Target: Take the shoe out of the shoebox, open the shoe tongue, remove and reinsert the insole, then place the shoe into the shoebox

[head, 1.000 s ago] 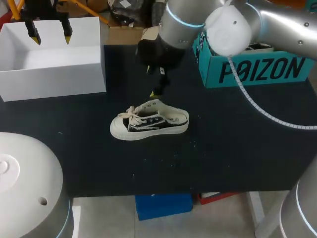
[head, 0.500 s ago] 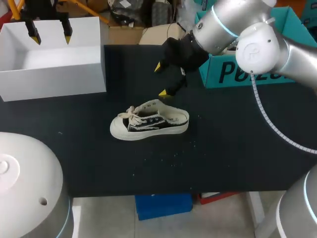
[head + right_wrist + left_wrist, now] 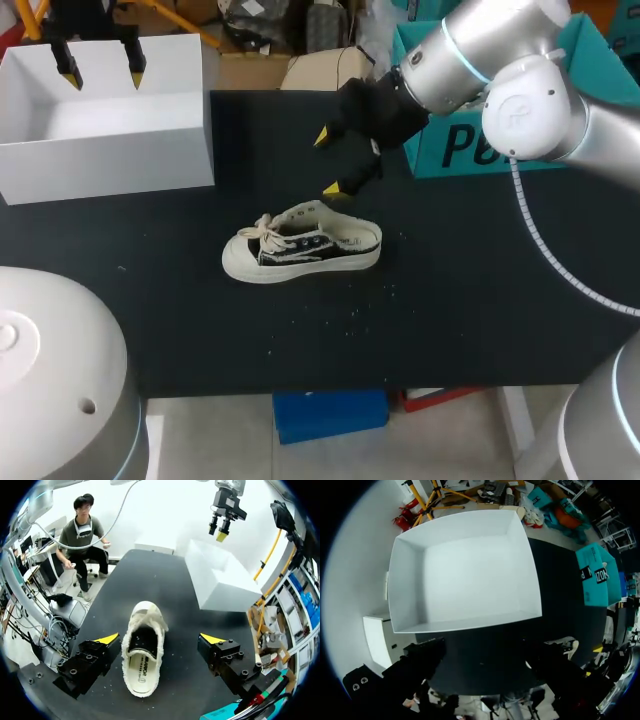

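Shoe [image 3: 303, 243], upright on its sole near the centre of the table [image 3: 450, 300], toe towards 9 o'clock and heel towards 3 o'clock. It is out of the shoebox. Its insole [image 3: 140, 667] appears to lie flat inside, and the laces [image 3: 262, 228] are bunched over the tongue.

The right jaws hang just beyond the heel, at about 1 o'clock from the shoe. They are spread wide and hold nothing. Their yellow fingertips [image 3: 323, 135] are clear of the collar, and in the wrist view the shoe lies ahead of and between them, heel nearest.

The step in hand is probably working the tongue or the insole. This would go best with a descent in line with the shoe's long axis, pinching only the thin edge at the opening. The loose shoe may slide.

Further off, the white shoebox [image 3: 110, 160] stands empty at 10 o'clock, with the left jaws above it, also spread. A teal box [image 3: 455, 150] sits at 2 o'clock.

Compared with one second ago, the right jaws have shifted slightly sideways and turned, staying at about the same height. The shoe, the shoebox and the left jaws have not moved.
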`<action>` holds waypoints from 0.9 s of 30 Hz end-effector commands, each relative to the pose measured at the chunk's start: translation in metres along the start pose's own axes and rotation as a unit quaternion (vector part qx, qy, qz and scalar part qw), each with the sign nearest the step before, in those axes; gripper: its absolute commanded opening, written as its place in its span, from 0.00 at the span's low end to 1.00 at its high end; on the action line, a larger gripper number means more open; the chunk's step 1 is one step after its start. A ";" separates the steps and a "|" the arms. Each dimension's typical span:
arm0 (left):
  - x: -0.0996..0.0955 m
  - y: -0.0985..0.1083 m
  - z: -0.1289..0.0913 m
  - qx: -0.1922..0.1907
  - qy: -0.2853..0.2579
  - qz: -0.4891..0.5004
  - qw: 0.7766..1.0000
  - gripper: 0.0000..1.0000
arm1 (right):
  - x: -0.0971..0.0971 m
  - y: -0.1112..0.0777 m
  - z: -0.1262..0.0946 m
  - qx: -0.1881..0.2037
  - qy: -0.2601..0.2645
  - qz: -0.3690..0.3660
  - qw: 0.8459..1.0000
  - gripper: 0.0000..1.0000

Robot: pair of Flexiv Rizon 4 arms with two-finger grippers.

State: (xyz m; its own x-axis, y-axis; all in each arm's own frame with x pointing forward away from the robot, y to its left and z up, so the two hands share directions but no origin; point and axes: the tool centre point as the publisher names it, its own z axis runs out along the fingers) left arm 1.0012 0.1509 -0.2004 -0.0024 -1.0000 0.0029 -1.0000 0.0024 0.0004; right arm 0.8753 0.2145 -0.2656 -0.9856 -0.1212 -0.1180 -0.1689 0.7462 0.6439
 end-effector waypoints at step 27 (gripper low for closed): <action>0.000 0.000 0.000 -0.001 -0.001 -0.001 1.000 1.00 | 0.014 -0.089 0.018 -0.028 0.006 -0.005 1.000 1.00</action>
State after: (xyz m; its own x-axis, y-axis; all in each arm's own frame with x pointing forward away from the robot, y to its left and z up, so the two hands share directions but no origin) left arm 1.0012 0.1509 -0.2004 -0.0024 -1.0000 0.0029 -1.0000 0.0024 0.0004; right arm 0.8743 0.1588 -0.3244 -0.9837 -0.1382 -0.1149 -0.1797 0.7361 0.6526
